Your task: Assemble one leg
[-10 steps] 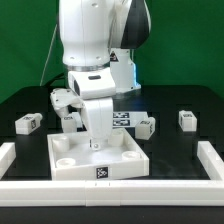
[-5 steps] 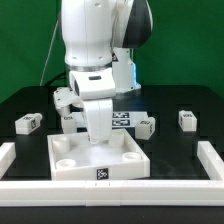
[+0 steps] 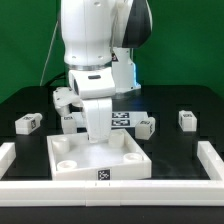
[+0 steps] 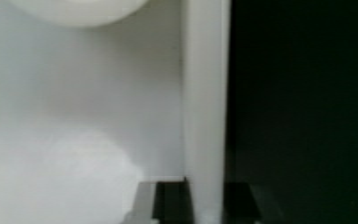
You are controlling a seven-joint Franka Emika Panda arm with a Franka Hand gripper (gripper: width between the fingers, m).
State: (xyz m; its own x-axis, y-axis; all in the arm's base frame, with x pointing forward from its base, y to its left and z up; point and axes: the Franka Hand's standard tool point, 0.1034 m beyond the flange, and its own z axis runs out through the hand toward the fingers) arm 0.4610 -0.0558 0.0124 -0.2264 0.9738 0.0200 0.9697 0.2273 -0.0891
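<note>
The large white tray [image 3: 125, 160] lies at the front of the table, its back wall under my gripper [image 3: 95, 143]. In the wrist view my gripper [image 4: 206, 200] straddles the tray's thin wall [image 4: 204, 90], one dark finger [image 4: 169, 203] on each side and both against it. Small white legs with tags lie on the black table: one at the exterior view's left [image 3: 27, 123], one behind the arm [image 3: 68, 120], one right of the arm [image 3: 146, 125], and one at the far right [image 3: 184, 119]. No leg is in the gripper.
The marker board [image 3: 125, 118] lies behind the tray. A white rail [image 3: 212, 160] borders the table on the exterior view's right, another [image 3: 8, 155] on the left. A round corner socket [image 4: 78, 8] of the tray shows in the wrist view.
The gripper hand has closed on the tray's back wall. The legs have not moved.
</note>
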